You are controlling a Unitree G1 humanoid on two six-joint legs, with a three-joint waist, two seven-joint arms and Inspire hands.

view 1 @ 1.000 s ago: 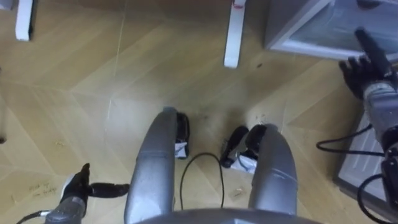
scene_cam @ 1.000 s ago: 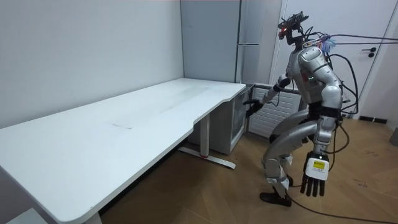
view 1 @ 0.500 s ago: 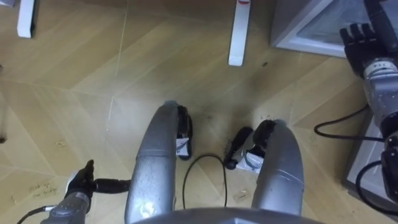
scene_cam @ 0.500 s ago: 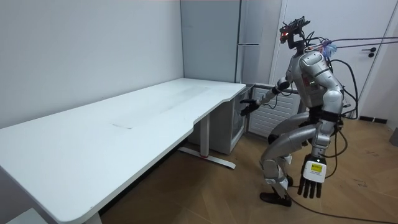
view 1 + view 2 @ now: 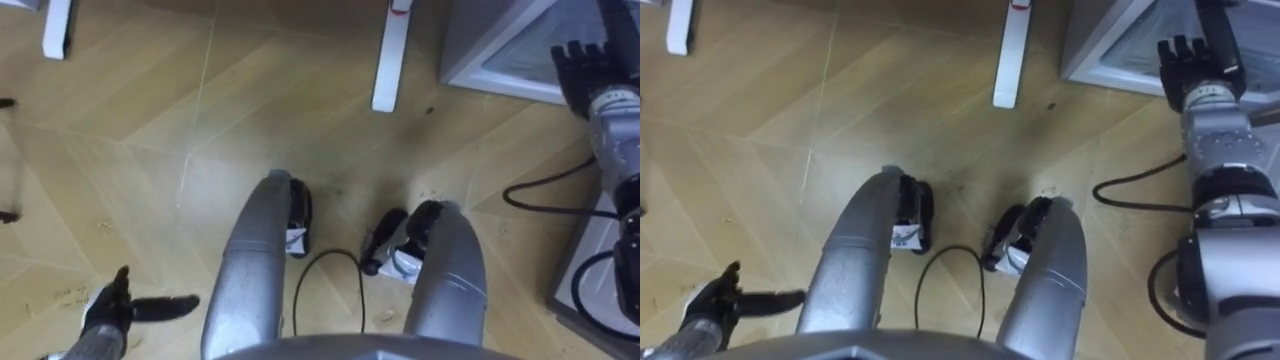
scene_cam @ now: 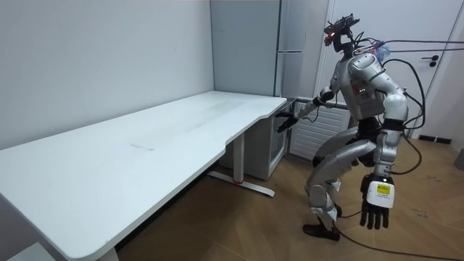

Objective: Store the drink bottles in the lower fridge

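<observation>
We see left hand (image 5: 105, 315) open at seven o'clock, right hand (image 5: 1188, 60) relaxed by the fridge (image 5: 475, 35); room view adds the surface (image 6: 145, 152).

You have soft, even indoor light from above, pale herringbone wooden floor (image 5: 130, 140) mildly glossy and evenly lit, long white table top (image 6: 145, 152) bright in the room view, dim shade beneath it

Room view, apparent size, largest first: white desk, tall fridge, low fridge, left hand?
1. white desk
2. tall fridge
3. low fridge
4. left hand; the hand hangs nearer the camera.
</observation>
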